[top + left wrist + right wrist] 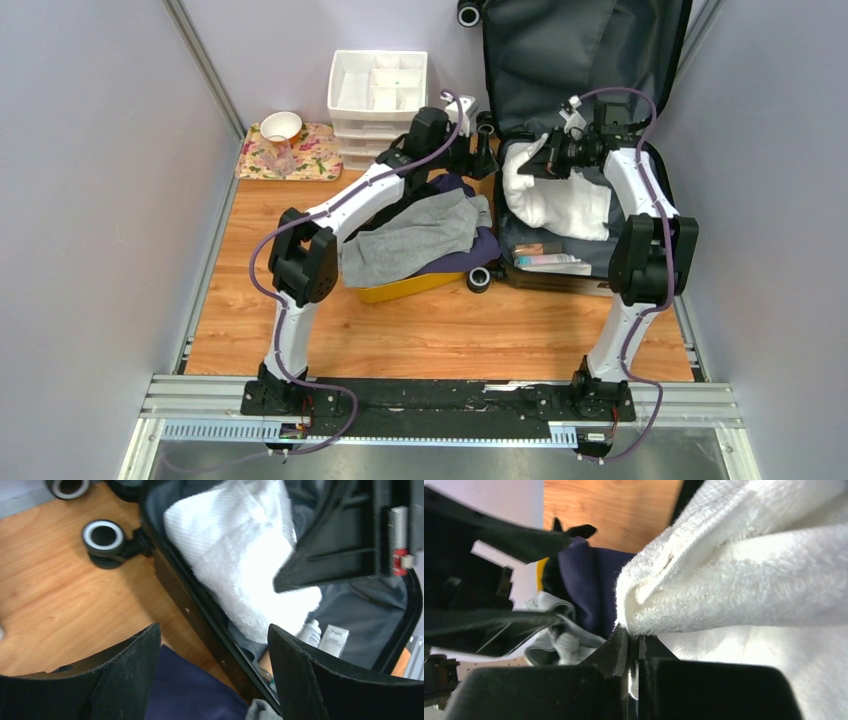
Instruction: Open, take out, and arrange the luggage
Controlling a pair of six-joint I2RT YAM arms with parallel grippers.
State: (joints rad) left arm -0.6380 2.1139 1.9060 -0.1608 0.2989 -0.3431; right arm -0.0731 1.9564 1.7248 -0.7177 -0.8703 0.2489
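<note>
The open hard-shell suitcase (580, 60) with dark grey fabric lining lies at the wooden table's (420, 330) far right. The right end effector (631, 647) is pinched tight on the fluffy white towel (555, 205) inside. The left end effector (215, 635) hangs wide open and empty beside the rim.

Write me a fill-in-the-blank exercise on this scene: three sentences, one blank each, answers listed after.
1. The right end effector is shut on a fold of the white ____ lying in the open luggage.
2. The left end effector hovers by the luggage's edge with its jaws ____.
3. The grey garment lies on top of the pile in the ____ bin.

Missing words: towel; open; yellow.
</note>
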